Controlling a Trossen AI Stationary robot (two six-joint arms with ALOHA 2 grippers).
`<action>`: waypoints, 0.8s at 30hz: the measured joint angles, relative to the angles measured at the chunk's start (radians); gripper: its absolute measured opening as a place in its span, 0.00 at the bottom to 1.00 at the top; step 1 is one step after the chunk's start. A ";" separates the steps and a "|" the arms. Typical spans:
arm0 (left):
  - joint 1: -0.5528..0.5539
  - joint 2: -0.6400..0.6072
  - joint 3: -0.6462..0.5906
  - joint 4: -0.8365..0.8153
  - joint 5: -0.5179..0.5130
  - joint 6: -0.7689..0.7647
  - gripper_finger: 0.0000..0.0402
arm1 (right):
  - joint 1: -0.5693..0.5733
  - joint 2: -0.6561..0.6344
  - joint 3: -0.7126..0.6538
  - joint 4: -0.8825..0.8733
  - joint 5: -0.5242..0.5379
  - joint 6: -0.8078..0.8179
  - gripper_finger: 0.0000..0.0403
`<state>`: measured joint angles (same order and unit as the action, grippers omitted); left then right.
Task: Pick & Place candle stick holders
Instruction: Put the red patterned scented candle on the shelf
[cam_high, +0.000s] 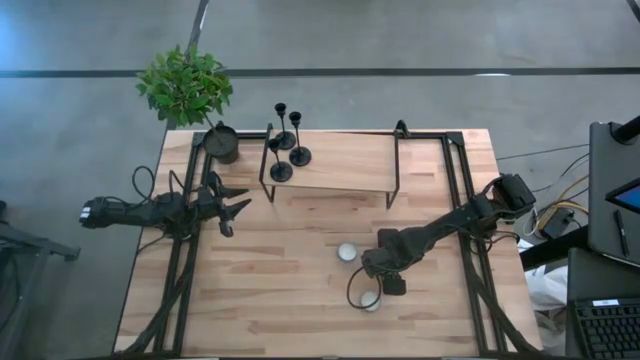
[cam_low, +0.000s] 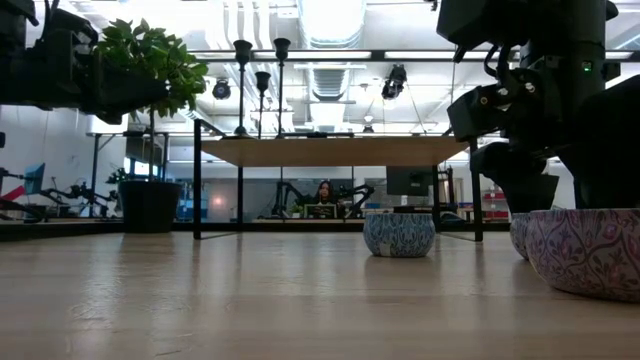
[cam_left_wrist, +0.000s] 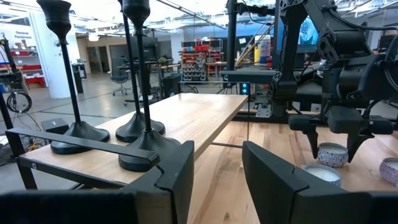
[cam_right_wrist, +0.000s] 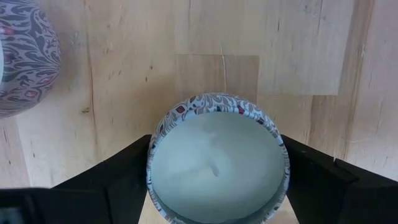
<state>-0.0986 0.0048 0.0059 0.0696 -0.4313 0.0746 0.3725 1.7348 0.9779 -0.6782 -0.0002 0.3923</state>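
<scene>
- Three black candlesticks (cam_high: 286, 140) stand on the shelf (cam_high: 340, 165) near the worktop's (cam_high: 270, 290) far edge.
- Right hand (cam_right_wrist: 217, 171) grips a tealight cup (cam_right_wrist: 217, 167), fingers closed on its sides.
- Left hand (cam_high: 232, 205) hovers half-open, empty, near the left edge.

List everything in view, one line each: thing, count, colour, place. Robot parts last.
candlesticks: three, black, standing together on the left end of the shelf.
shelf: one, pale wood top on a black frame, at the table's far middle.
candle cups: three seen in the low view, patterned white and blue; one free at mid-table, one between the right fingers, one beside it.
plant pot: one, dark, with a green plant, far left corner.
table: one, light wood.
person: one, seated in the room behind.
left gripper: waits left of the shelf.
right gripper: fingers closed, gripping a cup.
</scene>
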 joint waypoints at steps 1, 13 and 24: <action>0.000 0.000 0.000 0.000 0.000 0.000 0.35 | 0.000 0.000 0.000 0.000 0.000 0.000 0.74; 0.000 0.000 0.000 0.000 0.000 0.000 0.35 | 0.000 -0.027 0.000 -0.015 0.002 0.000 0.73; 0.000 0.001 0.000 0.001 0.000 0.000 0.35 | -0.003 -0.147 0.064 -0.164 -0.005 0.000 0.74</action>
<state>-0.0984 0.0055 0.0059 0.0701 -0.4316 0.0746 0.3695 1.5877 1.0424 -0.8417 -0.0055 0.3923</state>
